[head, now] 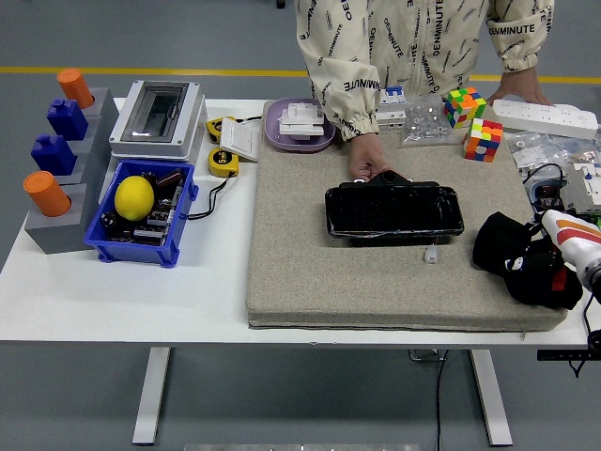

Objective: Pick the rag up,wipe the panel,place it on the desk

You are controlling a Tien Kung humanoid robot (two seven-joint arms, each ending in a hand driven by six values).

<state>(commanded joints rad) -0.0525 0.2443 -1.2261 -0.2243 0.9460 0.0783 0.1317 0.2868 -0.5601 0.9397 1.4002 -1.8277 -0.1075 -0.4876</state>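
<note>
A glossy black panel (394, 209) lies flat on the beige mat (300, 272), just right of the mat's middle. A person standing at the far side rests one hand (369, 167) on the panel's far left edge. My right hand (524, 263) comes in from the right edge, low over the mat's right end. It is bunched up with a black rag (498, 242), which sits about a finger's width right of the panel's near right corner. The hand's white, striped back stands out against the black rag. My left arm is out of sight.
A small white connector (431, 254) lies just in front of the panel. Two colour cubes (474, 122), a white power strip (545, 117) and wired parts (563, 183) crowd the far right. A purple dish (299, 125), tape measures (223, 162), a blue bin with a lemon (141, 211) and a grey peg block (61, 178) stand at left.
</note>
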